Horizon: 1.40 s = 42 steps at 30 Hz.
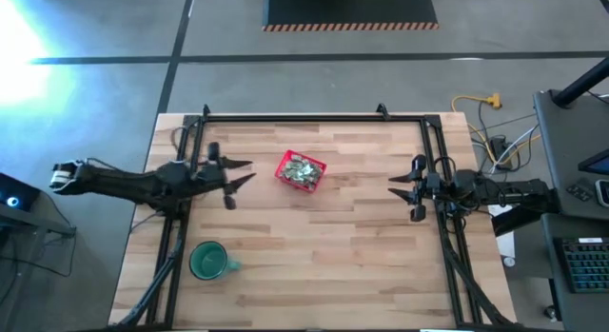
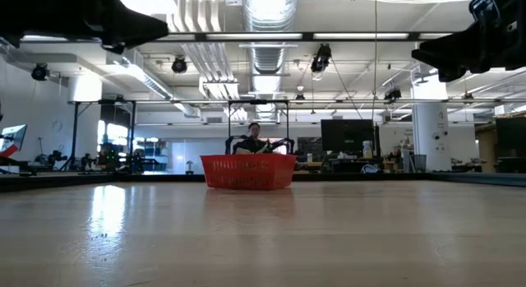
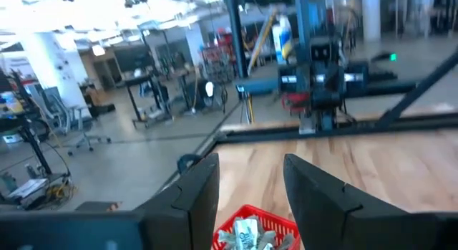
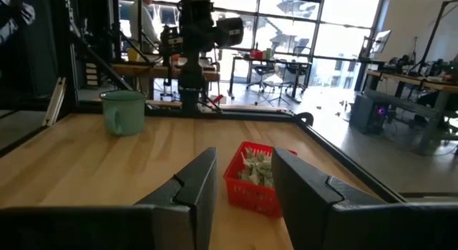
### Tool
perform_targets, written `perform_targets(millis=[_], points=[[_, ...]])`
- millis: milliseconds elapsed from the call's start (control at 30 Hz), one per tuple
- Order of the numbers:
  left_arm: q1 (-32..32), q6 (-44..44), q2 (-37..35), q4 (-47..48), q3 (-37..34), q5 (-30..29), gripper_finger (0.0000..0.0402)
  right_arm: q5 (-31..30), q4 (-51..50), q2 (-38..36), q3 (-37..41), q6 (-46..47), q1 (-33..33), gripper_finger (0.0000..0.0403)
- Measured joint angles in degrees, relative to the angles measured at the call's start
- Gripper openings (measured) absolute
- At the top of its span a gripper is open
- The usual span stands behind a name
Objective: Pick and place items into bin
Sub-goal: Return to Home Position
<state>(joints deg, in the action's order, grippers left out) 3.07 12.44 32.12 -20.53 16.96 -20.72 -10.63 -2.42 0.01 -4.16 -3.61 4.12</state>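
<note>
The packets (image 1: pixel 304 170) are being contained in the red basket (image 1: pixel 283 167); the left gripper (image 1: pixel 249 170) at its nine o'clock and right gripper (image 1: pixel 392 185) at three are being held open, empty.

grey concrete floor (image 1: pixel 314 80), ceiling ducts (image 2: pixel 268 24), big windows (image 4: pixel 343 24), desks (image 4: pixel 404 82) in bg

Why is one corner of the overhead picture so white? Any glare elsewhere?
High view: strong light blows out the floor at the upper left. Low view: ceiling lights mirror as a pale streak on the table. Left wrist view: the ceiling flares white.
</note>
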Motion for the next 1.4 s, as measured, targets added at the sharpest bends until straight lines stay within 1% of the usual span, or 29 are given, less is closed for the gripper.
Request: perform_targets(millis=[100,267,367,467,633,833,967,1200,1400], points=[[-0.02,-0.45,-6.44,-0.02,-3.76,-0.1,0.0141,0.0,0.16,0.04,0.0,0.01,0.0,0.0123],[-0.02,-1.63,-14.29,0.12,-8.71,-0.07,0.0141,0.02,0.66,0.04,0.0,-0.01,0.0,0.0123],[-0.02,-1.67,-19.47,0.57,-11.0,0.95,0.0141,0.02,0.66,0.04,0.0,0.19,0.0,0.0123],[-0.02,-2.33,-24.22,3.43,-11.76,2.28,0.0141,0.04,0.64,0.09,0.0,0.21,0.0,0.0123],[-0.02,-3.28,-30.76,11.04,-11.94,3.69,0.0141,0.04,0.58,0.09,0.0,-0.37,0.0,0.0123],[-0.07,-2.46,-29.98,11.75,-12.5,4.23,0.0141,0.02,0.22,0.09,0.0,-0.88,-0.04,0.0123],[-0.07,-1.18,-30.58,13.87,-14.31,4.23,0.0141,0.02,0.04,0.17,0.0,-0.76,-0.02,0.0123],[-0.07,-1.26,-30.48,13.04,-15.38,4.23,0.0141,0.03,-0.06,0.11,0.0,-0.66,-0.02,0.0123],[-0.07,-2.51,-30.01,15.3,-16.45,5.1,0.0141,0.02,-0.36,0.13,0.0,-0.91,-0.02,0.0123]])
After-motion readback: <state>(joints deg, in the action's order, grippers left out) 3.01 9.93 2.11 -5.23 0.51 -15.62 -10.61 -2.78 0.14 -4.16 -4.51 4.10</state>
